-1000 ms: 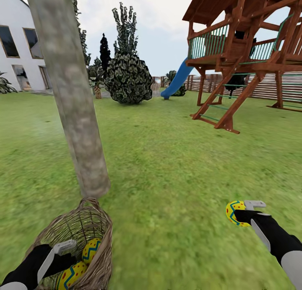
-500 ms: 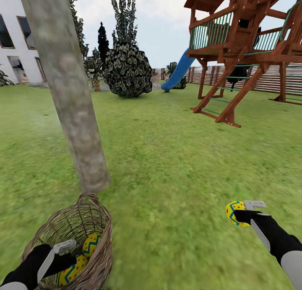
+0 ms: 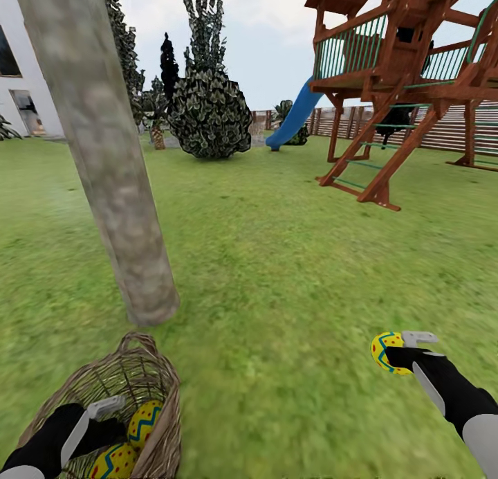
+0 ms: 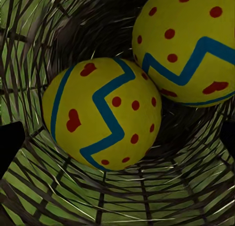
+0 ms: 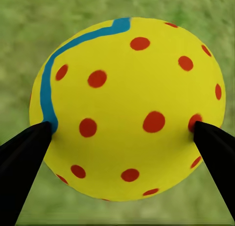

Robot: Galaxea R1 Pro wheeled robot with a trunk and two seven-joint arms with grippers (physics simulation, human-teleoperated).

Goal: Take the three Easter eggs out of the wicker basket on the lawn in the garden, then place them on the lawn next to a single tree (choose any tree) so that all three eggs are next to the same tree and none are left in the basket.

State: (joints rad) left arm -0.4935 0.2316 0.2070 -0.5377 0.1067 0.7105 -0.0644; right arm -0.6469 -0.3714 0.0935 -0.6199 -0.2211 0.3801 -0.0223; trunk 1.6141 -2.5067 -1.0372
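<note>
The wicker basket (image 3: 148, 372) stands on the lawn (image 3: 277, 271) at the lower left, just in front of the tree (image 3: 117, 181) with its thick grey-brown trunk. Two yellow Easter eggs with blue zigzags lie in the basket (image 4: 44, 25): one (image 3: 144, 422) (image 4: 105, 113) and another (image 3: 114, 463) (image 4: 188, 44) touching it. My left gripper (image 3: 104, 423) reaches into the basket, open, its dark fingertips (image 4: 10, 142) wide apart beside the eggs. My right gripper (image 3: 400, 351) (image 5: 117, 138) hangs over the grass at the lower right, shut on a third Easter egg (image 3: 384, 349) (image 5: 127, 88).
A round dark bush (image 3: 209, 115) and narrow cypresses stand far back. A wooden play tower (image 3: 401, 84) with a blue slide (image 3: 296, 119) fills the right background, a white house (image 3: 21, 64) the far left. Open grass lies between the tree and my right arm.
The whole view has shifted a little, so the trunk and basket sit slightly further left and lower. Both arms keep their pose, and the right gripper still holds its egg.
</note>
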